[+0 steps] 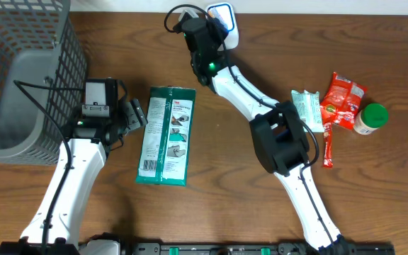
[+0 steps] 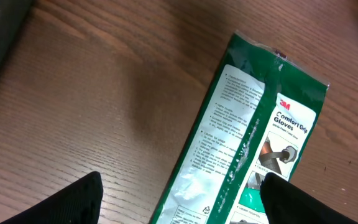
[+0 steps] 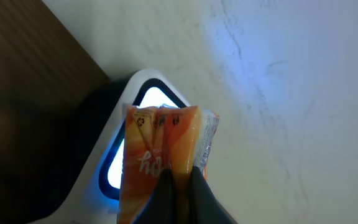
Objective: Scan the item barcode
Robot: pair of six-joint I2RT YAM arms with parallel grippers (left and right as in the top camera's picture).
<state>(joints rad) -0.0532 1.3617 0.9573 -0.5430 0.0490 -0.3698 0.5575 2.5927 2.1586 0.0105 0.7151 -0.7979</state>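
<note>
The right tool (image 3: 180, 182) pinches an orange packet (image 3: 157, 149) before the lit scanner (image 3: 149, 98); the left tool (image 2: 182, 202) gapes wide over the glove pack (image 2: 241, 124) on the bench (image 2: 104, 93).

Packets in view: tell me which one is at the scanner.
The orange packet, pinched in the right gripper before the lit scanner; the green gloves packet and the red packet lie flat on the table.

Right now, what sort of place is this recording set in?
Probably a mock checkout bench: the right gripper holds an orange packet at a lit barcode scanner, with a plastic basket and packaged goods like a glove pack on the table.
</note>
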